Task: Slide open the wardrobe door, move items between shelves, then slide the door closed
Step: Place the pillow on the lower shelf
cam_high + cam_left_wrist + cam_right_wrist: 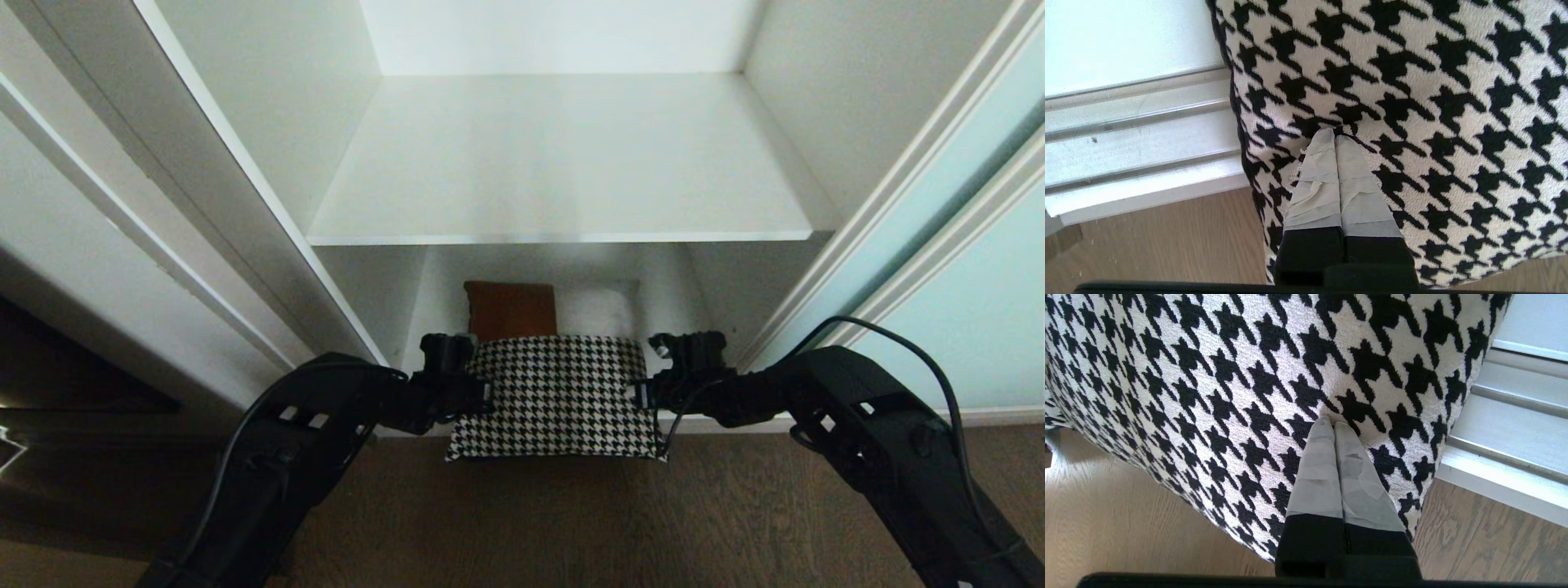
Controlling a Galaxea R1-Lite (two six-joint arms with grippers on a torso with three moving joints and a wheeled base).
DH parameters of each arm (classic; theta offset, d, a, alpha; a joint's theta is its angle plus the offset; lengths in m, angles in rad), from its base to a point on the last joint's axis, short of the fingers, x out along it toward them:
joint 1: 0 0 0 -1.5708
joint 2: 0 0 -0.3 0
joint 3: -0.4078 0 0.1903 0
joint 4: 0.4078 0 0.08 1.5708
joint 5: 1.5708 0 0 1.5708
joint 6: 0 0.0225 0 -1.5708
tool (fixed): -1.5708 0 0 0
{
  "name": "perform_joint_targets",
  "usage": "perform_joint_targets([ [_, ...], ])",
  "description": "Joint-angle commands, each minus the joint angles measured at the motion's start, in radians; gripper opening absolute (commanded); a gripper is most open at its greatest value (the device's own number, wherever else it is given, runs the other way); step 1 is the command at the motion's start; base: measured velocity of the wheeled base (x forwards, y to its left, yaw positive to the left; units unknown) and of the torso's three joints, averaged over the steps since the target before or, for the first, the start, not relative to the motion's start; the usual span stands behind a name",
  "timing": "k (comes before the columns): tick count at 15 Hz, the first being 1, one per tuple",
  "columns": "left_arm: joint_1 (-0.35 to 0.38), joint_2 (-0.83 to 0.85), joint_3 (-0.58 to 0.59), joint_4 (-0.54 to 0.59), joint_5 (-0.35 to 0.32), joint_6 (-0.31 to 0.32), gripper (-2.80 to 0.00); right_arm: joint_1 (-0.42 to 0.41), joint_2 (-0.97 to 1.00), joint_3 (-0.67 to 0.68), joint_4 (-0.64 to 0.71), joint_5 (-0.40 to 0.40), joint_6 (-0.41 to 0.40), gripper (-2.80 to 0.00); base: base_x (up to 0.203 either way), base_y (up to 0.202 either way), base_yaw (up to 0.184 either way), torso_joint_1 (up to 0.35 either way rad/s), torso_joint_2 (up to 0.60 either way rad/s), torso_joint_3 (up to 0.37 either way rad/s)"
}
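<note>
The square houndstooth fabric cushion [555, 396] is pressed on its front face by the closed left gripper [482, 394] and closed right gripper [641, 396]. Nothing is pinched.

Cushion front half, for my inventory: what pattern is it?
Black-and-white houndstooth on the cushion, best in the left wrist view.

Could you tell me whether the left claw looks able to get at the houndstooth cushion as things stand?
Probably yes: the left claw, shut, already presses its tips against the cushion near its left edge, with nothing between them.
</note>
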Motion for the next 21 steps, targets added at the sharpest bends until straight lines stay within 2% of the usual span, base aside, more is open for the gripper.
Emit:
perform_joint_targets([
  [1, -0.001, -0.023, 0.001, 0.031, 0.011, -0.005, -2.80, 0.000, -0.002, 0.001, -0.004, 0.002, 0.001, -2.80, 0.000, 0.000, 0.000, 0.000, 0.00, 0.000],
  [4, -0.001, -0.051, 0.002, -0.006, 0.032, -0.021, -2.80, 0.000, -0.005, 0.007, -0.009, 0.002, 0.006, -2.80, 0.000, 0.000, 0.000, 0.000, 0.00, 0.000],
  [6, -0.002, -0.100, 0.043, 0.010, 0.035, -0.068, -2.80, 0.000, -0.024, 0.018, -0.006, 0.003, 0.009, -2.80, 0.000, 0.000, 0.000, 0.000, 0.00, 0.000],
  [7, -0.003, -0.141, 0.091, 0.027, 0.016, -0.082, -2.80, -0.002, -0.029, 0.024, -0.005, 0.004, 0.009, -2.80, 0.000, 0.000, 0.000, 0.000, 0.00, 0.000],
  [9, -0.008, -0.227, 0.207, 0.087, -0.070, -0.094, -2.80, -0.003, -0.031, 0.026, -0.007, 0.004, 0.009, -2.80, 0.000, 0.000, 0.000, 0.000, 0.00, 0.000],
  [11, -0.011, -0.293, 0.309, 0.212, -0.163, -0.091, -2.80, -0.004, -0.033, 0.026, -0.007, 0.004, 0.009, -2.80, 0.000, 0.000, 0.000, 0.000, 0.00, 0.000],
  [12, -0.013, -0.292, 0.311, 0.280, -0.173, -0.084, -2.80, -0.004, -0.033, 0.024, -0.007, 0.004, 0.009, -2.80, 0.000, 0.000, 0.000, 0.000, 0.00, 0.000],
  [15, -0.013, -0.232, 0.253, 0.437, -0.164, -0.016, -2.80, -0.004, -0.034, 0.024, -0.007, 0.004, 0.011, -2.80, 0.000, 0.000, 0.000, 0.000, 0.00, 0.000],
  [18, -0.014, -0.150, 0.100, 0.538, -0.072, 0.048, -2.80, -0.004, -0.034, 0.026, -0.009, 0.004, 0.011, -2.80, 0.000, 0.000, 0.000, 0.000, 0.00, 0.000],
  [20, -0.014, -0.110, -0.003, 0.673, -0.055, 0.093, -2.80, -0.004, -0.038, 0.026, -0.009, 0.004, 0.011, -2.80, 0.000, 0.000, 0.000, 0.000, 0.00, 0.000],
  [21, -0.015, -0.104, -0.013, 0.690, -0.052, 0.140, -2.80, -0.004, -0.038, 0.026, -0.009, 0.004, 0.011, -2.80, 0.000, 0.000, 0.000, 0.000, 0.00, 0.000],
])
